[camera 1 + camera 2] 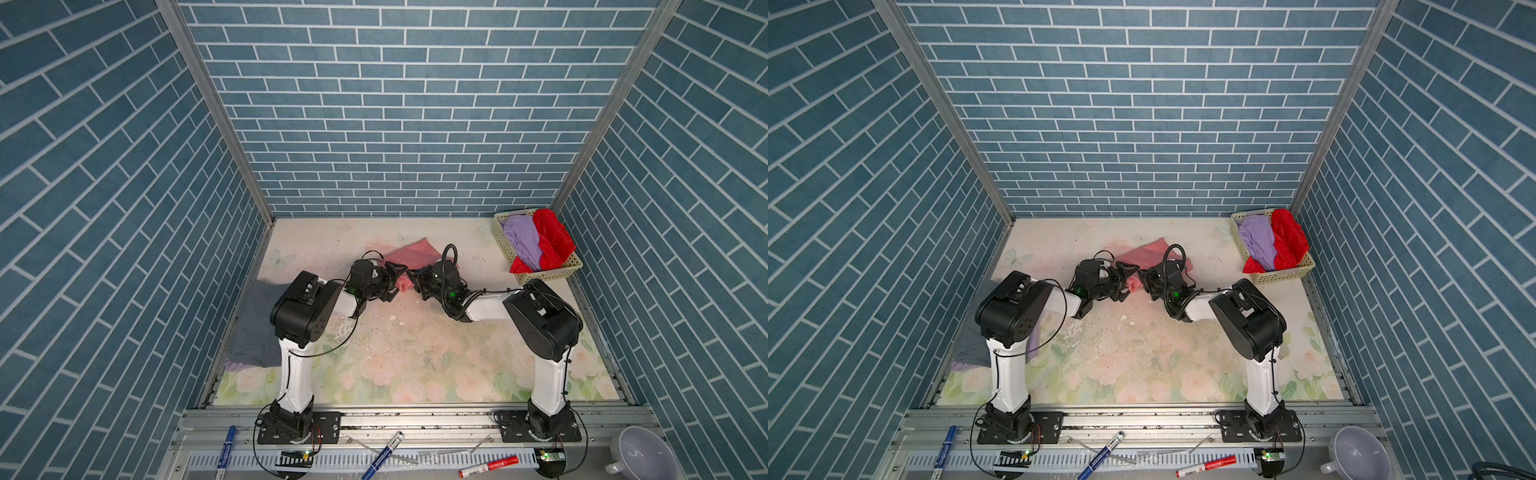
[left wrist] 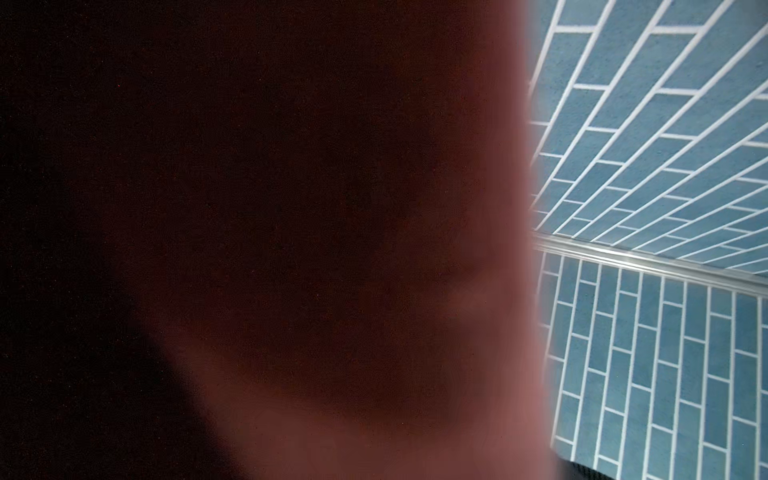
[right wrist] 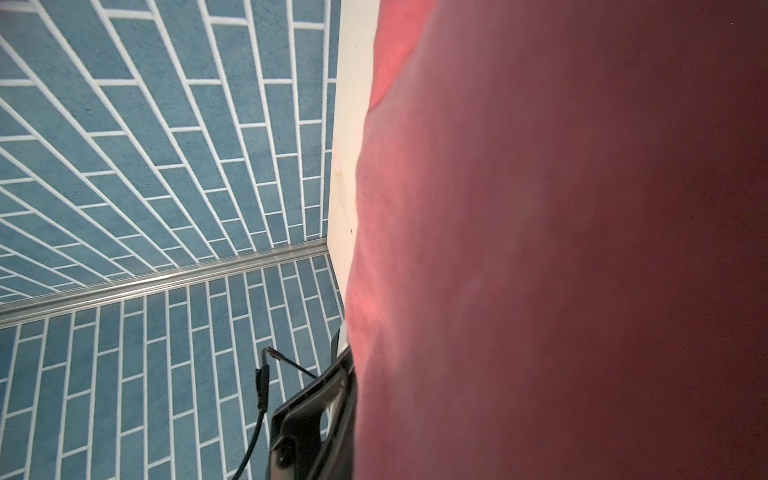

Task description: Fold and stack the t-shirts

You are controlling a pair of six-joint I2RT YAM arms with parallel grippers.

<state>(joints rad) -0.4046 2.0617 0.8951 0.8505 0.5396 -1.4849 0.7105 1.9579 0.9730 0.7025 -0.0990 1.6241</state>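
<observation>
Three marker pens [image 1: 226, 446] [image 1: 382, 455] [image 1: 488, 466], lettering too small, salmon t-shirt [image 1: 409, 253] rumpled

Blue brick walls [image 1: 395, 104], alu corner posts [image 1: 219, 112], floral tabletop [image 1: 415, 353], maybe scuffed.

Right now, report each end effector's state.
Left end effector: at the pink t-shirt, open; whether it is closing cannot be told.
Right end effector: closed on the pink t-shirt.

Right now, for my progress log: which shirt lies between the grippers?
The salmon pink t-shirt, mid-table; the lavender and red ones fill the basket, grey lies far left.
</observation>
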